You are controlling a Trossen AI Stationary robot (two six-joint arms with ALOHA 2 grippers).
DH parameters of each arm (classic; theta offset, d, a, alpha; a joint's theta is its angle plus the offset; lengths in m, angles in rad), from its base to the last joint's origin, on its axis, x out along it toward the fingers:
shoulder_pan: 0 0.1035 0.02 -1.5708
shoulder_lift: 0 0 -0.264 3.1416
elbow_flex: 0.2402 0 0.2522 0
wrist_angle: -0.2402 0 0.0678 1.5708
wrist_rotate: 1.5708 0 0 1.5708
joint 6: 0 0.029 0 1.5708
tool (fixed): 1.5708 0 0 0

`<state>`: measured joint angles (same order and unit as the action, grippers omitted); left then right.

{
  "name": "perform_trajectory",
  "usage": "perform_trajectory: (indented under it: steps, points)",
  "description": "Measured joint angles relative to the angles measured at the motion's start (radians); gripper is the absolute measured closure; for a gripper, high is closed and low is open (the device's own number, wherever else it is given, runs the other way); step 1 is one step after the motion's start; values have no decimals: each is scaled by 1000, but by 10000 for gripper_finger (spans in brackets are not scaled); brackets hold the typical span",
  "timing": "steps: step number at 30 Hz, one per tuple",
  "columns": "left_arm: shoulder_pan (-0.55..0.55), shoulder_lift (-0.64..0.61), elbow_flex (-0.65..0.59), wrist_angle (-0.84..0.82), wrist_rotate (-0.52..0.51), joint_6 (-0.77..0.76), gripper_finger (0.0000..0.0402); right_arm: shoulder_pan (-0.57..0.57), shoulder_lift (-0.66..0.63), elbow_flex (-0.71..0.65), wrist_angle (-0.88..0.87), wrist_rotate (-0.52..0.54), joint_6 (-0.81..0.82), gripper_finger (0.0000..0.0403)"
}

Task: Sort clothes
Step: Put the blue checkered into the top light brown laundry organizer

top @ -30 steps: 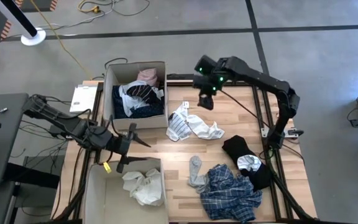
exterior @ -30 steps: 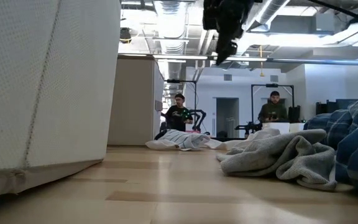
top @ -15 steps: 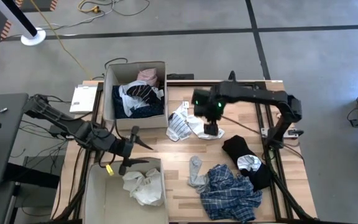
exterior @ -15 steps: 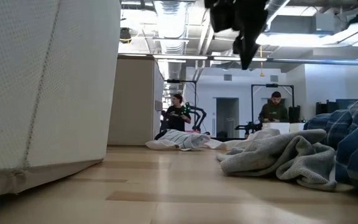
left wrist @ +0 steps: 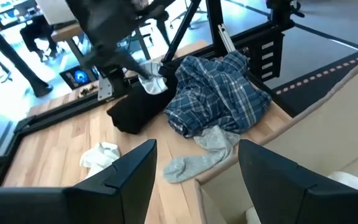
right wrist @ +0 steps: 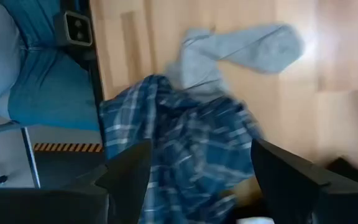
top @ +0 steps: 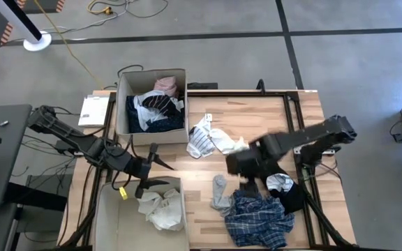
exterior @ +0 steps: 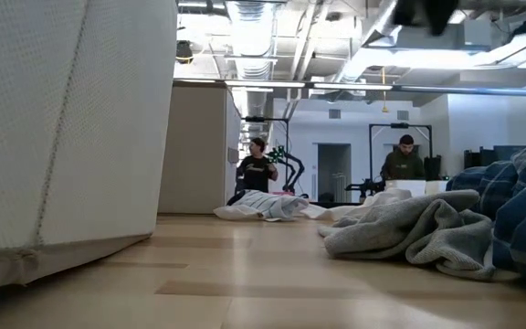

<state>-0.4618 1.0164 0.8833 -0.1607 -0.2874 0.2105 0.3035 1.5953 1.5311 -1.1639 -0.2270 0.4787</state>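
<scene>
right hand (top: 246,183): open, empty, above the tabletop (top: 187,216) | target: crumpled blue plaid cloth shirt (top: 257,215) lies just beyond its fingers, beside grey sock (top: 218,192) | nearer arm: right (my judgement) | left hand (top: 160,173): open, empty, over the cardboard box (top: 107,216)

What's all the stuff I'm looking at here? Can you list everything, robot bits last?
Far cardboard box: one, tan, table's far left, holding pink, white and dark clothes.
Near cardboard box: one, tan, near left, holding a white garment.
Striped garment: one, white and blue, mid-table.
Grey sock: one, beside the plaid.
Plaid shirt: one, blue, near right.
Black garment: one, right edge, a white piece on it.
Table: one, light wood.
People: at least three, two far back of the room, one in blue jeans by the table's near side.
Left gripper: fingers open, over the near box's edge.
Right gripper: fingers open, above the plaid shirt.
</scene>
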Motion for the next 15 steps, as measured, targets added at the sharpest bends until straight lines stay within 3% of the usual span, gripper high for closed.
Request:
perform_trajectory:
  steps: [9, 15]
  points:
    - [0, 0, 0, 7, 0, 37, 180, 273, 56, -26, 4, 143, 348, 106]
    - [0, 0, 0, 43, 0, 60, 180, 375, 146, -26, -3, 153, 526, 64]
